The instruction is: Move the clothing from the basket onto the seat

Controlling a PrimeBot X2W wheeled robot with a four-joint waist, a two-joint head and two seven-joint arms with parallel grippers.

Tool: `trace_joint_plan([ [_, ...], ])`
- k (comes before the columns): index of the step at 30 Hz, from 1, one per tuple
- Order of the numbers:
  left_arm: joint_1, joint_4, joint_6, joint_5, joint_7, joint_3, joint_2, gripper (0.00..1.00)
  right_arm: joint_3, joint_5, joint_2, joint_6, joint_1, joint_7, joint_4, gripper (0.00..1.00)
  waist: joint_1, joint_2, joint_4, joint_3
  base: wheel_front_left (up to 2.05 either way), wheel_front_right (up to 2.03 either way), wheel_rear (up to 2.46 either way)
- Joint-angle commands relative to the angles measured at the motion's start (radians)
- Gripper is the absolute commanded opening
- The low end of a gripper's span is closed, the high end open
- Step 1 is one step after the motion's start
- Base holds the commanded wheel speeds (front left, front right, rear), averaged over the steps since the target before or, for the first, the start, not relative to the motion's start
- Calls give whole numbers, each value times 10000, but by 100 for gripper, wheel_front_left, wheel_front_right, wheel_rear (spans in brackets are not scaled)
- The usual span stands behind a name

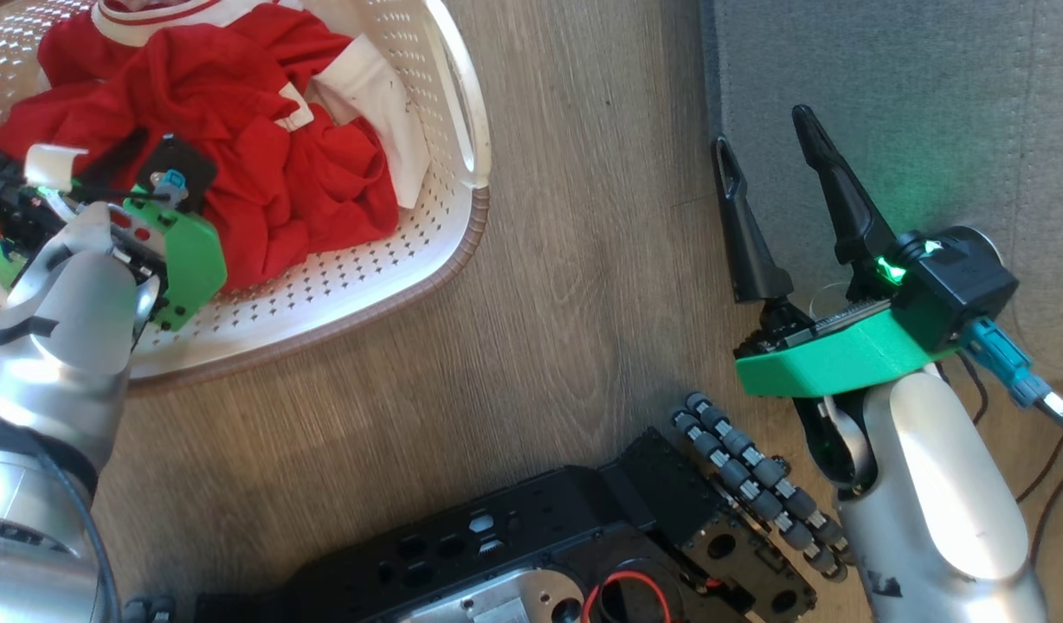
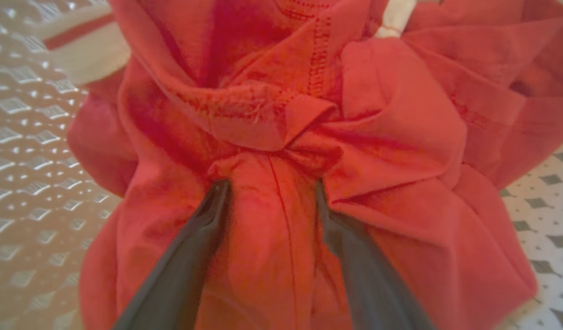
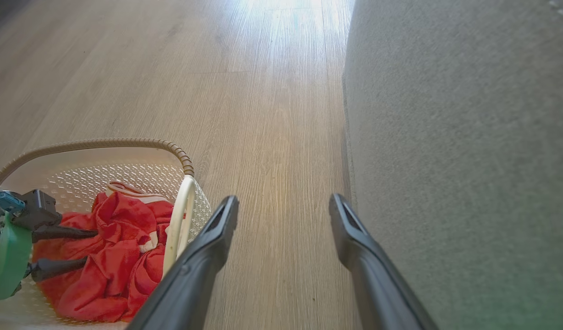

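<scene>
Nothing moved yet: clothing (image 1: 263,173) all in basket (image 1: 462,234); left end effector (image 2: 270,185) spread, straddling a red fold (not clamped); right end effector (image 1: 761,128) spread, empty, seat (image 1: 930,86) just beside it.

Floor (image 3: 263,114) here is grey-brown wood-look planks, with the grain running straight ahead of the right gripper (image 3: 284,204). There's a big washed-out glare (image 3: 288,11) on the boards far ahead of it, and it gets dimmer off to its left.
</scene>
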Motion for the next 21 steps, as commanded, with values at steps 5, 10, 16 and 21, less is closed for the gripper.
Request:
trace_joint_plan([
  [5,104,218,-128,-167,305,136,181,60,110,94,-31,-2,622,-63,-193,100,-1,0,67,30,0,0,0],
  [10,50,217,-62,-194,313,14,64,60,98,78,-31,-2,515,-63,-127,100,-1,0,136,25,0,0,0],
  [16,158,220,-181,-284,-35,-125,1,0,175,138,-31,-2,290,-63,-18,100,-1,0,128,-126,0,0,0],
  [21,440,45,-152,-374,-114,-227,-52,0,218,165,-31,-2,154,-63,122,100,-1,0,124,-523,0,0,0],
])
